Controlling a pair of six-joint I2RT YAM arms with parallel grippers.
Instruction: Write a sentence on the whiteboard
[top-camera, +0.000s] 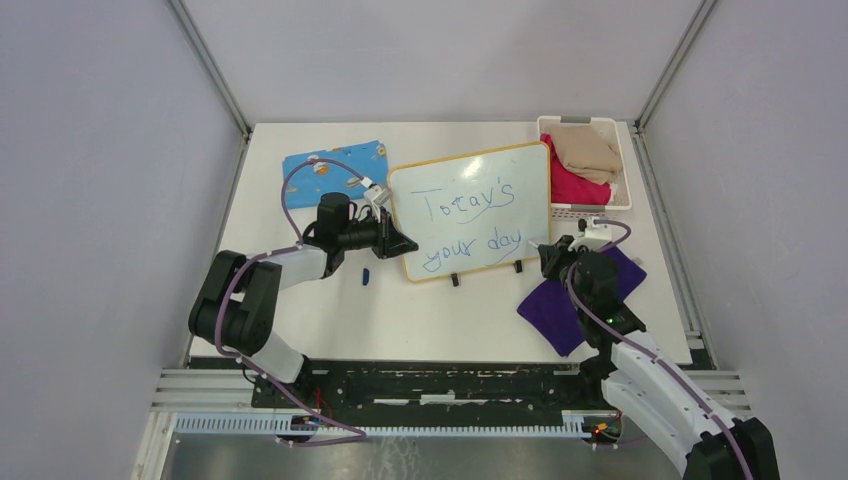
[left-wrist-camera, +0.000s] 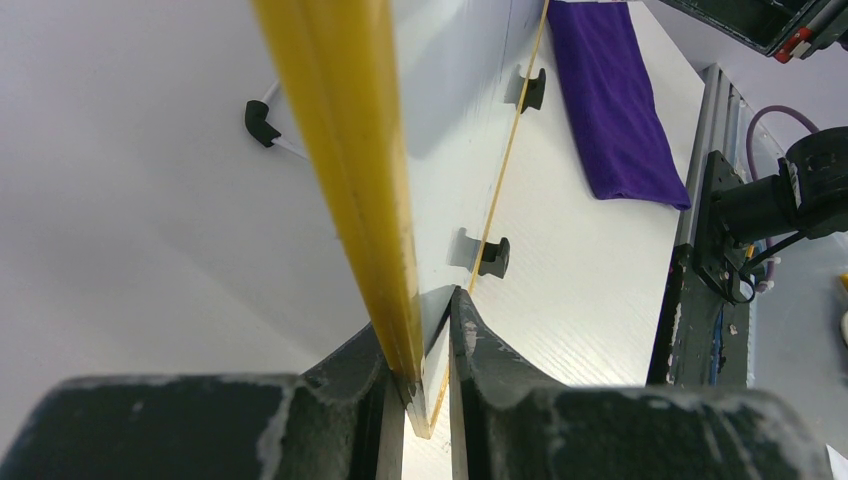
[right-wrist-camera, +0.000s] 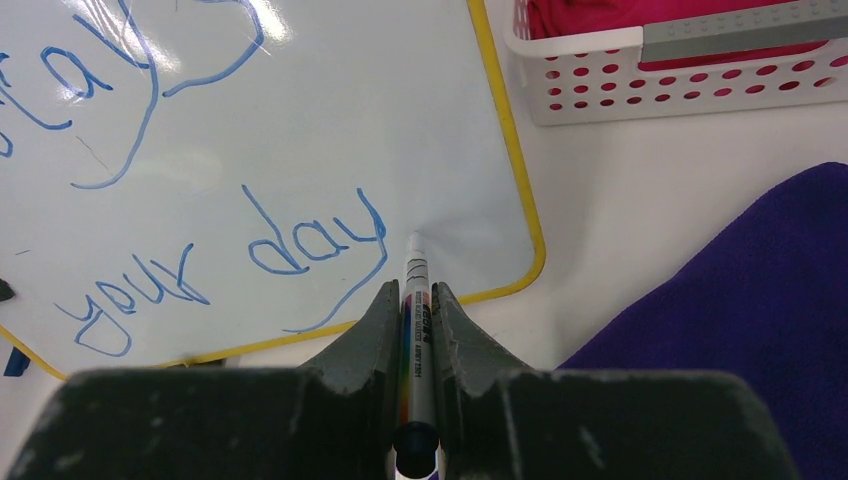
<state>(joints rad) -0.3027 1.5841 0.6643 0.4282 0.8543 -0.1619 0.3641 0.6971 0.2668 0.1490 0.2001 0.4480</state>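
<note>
The whiteboard (top-camera: 470, 210) stands on the table, white with a yellow rim and two black clips on its near edge. The sentence (top-camera: 468, 222) reads "Today's your day" in blue, in two lines; it also shows in the right wrist view (right-wrist-camera: 300, 245). My left gripper (top-camera: 400, 242) is shut on the whiteboard's left edge (left-wrist-camera: 350, 170), rim between the jaws. My right gripper (top-camera: 548, 250) is shut on a white marker (right-wrist-camera: 415, 300), its tip at the board's lower right corner, right of "day".
A purple cloth (top-camera: 580, 295) lies under my right arm. A white basket (top-camera: 585, 165) with tan and pink cloths stands at the back right. A blue patterned cloth (top-camera: 335, 165) lies back left. A small blue cap (top-camera: 366, 276) lies near the board's left corner.
</note>
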